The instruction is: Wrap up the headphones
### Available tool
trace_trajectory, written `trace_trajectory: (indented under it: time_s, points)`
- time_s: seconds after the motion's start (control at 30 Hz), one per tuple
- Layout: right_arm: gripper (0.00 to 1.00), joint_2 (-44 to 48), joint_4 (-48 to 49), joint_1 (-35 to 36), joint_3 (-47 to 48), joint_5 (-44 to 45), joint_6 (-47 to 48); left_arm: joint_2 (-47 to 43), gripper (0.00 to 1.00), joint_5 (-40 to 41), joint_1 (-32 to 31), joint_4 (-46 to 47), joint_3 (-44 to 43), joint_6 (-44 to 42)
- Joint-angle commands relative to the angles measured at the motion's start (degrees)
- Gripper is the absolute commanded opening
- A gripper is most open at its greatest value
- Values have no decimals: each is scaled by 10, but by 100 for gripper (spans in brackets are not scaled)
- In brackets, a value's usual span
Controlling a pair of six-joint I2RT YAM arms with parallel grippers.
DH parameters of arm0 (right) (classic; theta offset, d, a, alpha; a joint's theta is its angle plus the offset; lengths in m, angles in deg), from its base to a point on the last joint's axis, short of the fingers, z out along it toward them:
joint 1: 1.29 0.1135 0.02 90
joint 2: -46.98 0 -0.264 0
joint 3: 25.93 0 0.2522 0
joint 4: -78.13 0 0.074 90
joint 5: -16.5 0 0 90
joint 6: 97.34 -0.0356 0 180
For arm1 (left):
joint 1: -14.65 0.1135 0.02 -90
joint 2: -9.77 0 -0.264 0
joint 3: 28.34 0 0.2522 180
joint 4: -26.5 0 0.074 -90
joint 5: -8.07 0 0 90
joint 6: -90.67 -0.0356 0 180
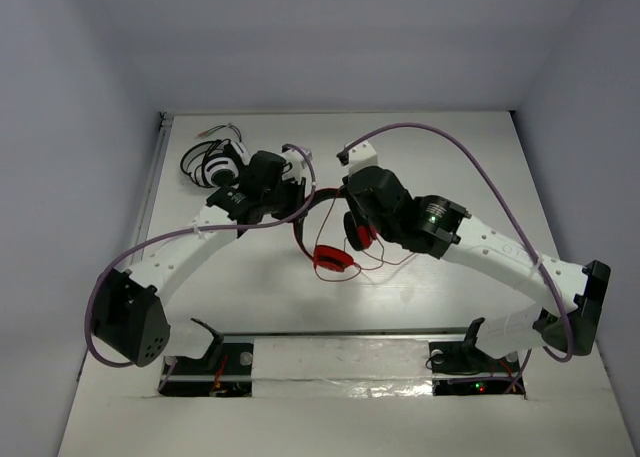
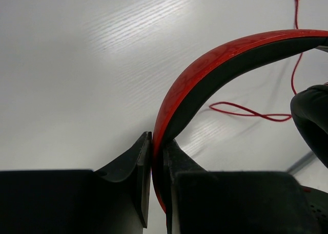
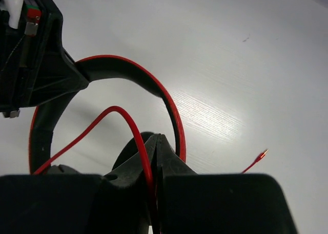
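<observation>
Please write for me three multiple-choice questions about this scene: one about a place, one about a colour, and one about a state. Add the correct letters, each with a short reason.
1. Where on the white table do the white and black headphones lie in the top view?
A. near right corner
B. between the arm bases
C. far left corner

2. What colour is the thin cable in the right claw?
A. red
B. purple
C. white

3. In what state is the left claw?
A. open above the table
B. shut on the red-and-black curved headband
C. shut on an ear cup

Answers:
1 C: the top view shows them at the far left.
2 A: the right wrist view shows the pinched cable is red.
3 B: the left wrist view shows the claw clamped on the headband.
</observation>
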Motion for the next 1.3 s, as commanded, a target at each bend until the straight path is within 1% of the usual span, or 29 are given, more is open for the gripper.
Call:
trace_trajectory:
  time_s: [0.0, 0.07, 0.17, 0.2, 0.23, 0.3, 0.33, 0.37, 0.4, 0.5, 0.57, 0.63, 0.7, 0.77, 0.8, 0.9, 1.0, 1.03, 1.1, 1.13, 1.27]
  points:
    - [7, -4, 8, 0, -8, 21, 19, -29, 0, -103, -1, 17, -20, -28]
    - [8, -3, 12, 0, -14, 42, 13, -34, 0, -117, -1, 20, -19, -31]
    - [13, 9, 20, -5, -27, 79, -2, -46, 0, -150, -1, 34, -16, -31]
    - [14, 14, 24, -5, -31, 79, -4, -47, 0, -174, -1, 40, -17, -31]
    - [16, 25, 28, -5, -37, 79, -12, -49, 0, -183, 5, 45, -19, -29]
    - [18, 37, 38, -5, -52, 89, -26, -49, 0, -190, 17, 56, -22, -16]
    - [22, 51, 46, -5, -57, 89, -37, -49, 0, -198, 22, 61, -26, -12]
    - [22, 60, 54, -5, -71, 91, -43, -49, 0, -211, 32, 64, -29, -9]
    - [26, 68, 62, -5, -81, 96, -48, -49, 0, -236, 32, 72, -33, -6]
    - [26, 105, 98, -19, -115, 89, -61, -53, 0, -266, 43, 83, -43, 3]
    - [26, 132, 130, -26, -132, 79, -73, -54, 0, -272, 43, 85, -53, 9]
    - [26, 143, 156, -32, -152, 69, -74, -55, 0, -296, 50, 91, -58, 11]
    - [26, 147, 164, -45, -159, 44, -73, -56, 0, -306, 50, 89, -62, 8]
    - [26, 141, 161, -50, -160, 48, -74, -61, 0, -315, 55, 90, -62, 8]
    - [30, 134, 160, -50, -161, 51, -74, -62, 0, -330, 55, 97, -60, 8]
    - [30, 130, 157, -55, -158, 56, -74, -66, 0, -343, 63, 112, -53, 19]
    - [30, 154, 185, -55, -177, 36, -87, -77, 0, -344, 83, 147, -47, 55]
    - [30, 169, 210, -55, -187, 29, -95, -80, 0, -348, 89, 158, -46, 66]
    - [33, 179, 239, -55, -218, -5, -99, -85, 0, -358, 98, 176, -50, 84]
    - [33, 184, 257, -55, -231, -20, -101, -85, 0, -355, 103, 176, -60, 95]
    - [39, 199, 398, -55, -306, -97, -110, -93, 0, -357, 117, 190, -70, 134]
